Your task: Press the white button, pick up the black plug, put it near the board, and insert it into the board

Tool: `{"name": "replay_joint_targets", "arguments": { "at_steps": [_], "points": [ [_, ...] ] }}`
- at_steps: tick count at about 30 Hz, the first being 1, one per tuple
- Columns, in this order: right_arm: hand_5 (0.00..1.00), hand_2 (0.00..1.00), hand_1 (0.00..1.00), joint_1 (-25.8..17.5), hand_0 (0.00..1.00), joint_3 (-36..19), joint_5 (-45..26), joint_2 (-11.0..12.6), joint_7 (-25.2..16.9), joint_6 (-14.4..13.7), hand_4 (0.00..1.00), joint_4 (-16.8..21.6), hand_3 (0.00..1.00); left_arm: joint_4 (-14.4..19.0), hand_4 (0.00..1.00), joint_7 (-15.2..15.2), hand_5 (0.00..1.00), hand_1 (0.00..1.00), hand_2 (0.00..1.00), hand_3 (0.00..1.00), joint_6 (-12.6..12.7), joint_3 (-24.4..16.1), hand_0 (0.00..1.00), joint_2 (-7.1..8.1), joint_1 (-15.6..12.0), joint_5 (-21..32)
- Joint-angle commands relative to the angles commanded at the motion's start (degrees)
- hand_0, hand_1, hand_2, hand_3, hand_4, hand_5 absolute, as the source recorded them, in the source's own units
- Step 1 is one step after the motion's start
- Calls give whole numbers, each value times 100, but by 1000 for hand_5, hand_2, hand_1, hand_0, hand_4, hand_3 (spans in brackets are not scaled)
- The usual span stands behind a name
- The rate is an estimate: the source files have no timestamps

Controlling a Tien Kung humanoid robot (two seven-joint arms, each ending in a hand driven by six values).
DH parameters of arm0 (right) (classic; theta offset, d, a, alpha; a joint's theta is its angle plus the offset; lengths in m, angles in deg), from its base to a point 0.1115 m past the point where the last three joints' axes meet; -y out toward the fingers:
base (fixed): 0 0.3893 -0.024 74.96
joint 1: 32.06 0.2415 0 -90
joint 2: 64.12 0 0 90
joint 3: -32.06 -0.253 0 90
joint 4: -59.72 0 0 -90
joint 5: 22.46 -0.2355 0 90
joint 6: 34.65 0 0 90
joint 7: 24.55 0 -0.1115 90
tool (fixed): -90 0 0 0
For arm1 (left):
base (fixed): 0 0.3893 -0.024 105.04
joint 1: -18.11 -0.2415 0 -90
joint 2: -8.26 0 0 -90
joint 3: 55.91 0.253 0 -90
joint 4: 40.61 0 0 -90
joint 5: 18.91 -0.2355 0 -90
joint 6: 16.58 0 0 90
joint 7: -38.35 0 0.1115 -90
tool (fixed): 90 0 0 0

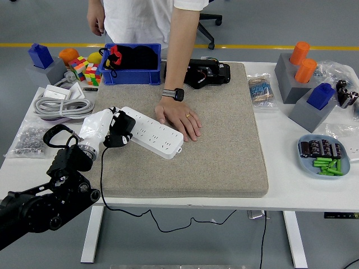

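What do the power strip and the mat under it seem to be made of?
Power strip: likely hard white plastic, smooth and slightly glossy, with crisp moulded socket holes. Mat: probably felt or dense foam, grey-beige, matte, speckled, with a thick soft-looking edge.
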Motion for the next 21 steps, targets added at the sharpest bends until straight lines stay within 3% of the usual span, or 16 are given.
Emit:
{"name": "replay_joint_targets", "arguments": {
  "at_steps": [6,7,12,13,18,19,21],
  "points": [
    [388,576,579,2,613,-6,2,4,0,0,647,-1,581,-41,587,-64,2,324,384,562,-87,-30,292,1,7,26],
    [388,576,578,3,614,-9,3,4,0,-1,647,-2,581,-54,640,-74,2,404,428,573,-107,-37,331,0,9,38],
    [388,576,578,8,614,-15,3,-1,0,0,647,1,581,-83,640,-78,2,404,428,573,-195,-53,331,-1,6,104],
    [387,576,579,8,613,-15,3,-2,0,0,647,2,581,-84,951,-82,54,623,559,674,-217,-56,569,-3,4,100],
    [387,576,579,6,613,-16,5,-6,-1,0,647,4,581,-84,951,-3,54,623,559,674,-247,-71,569,-3,8,124],
    [387,576,578,5,612,-15,4,-6,0,2,648,5,581,-80,998,22,199,779,682,766,-248,-76,775,-2,5,131],
    [387,576,578,3,612,-18,6,-7,-1,1,648,3,581,-78,998,39,199,779,682,766,-250,-76,775,-3,3,127]
  ]
}}
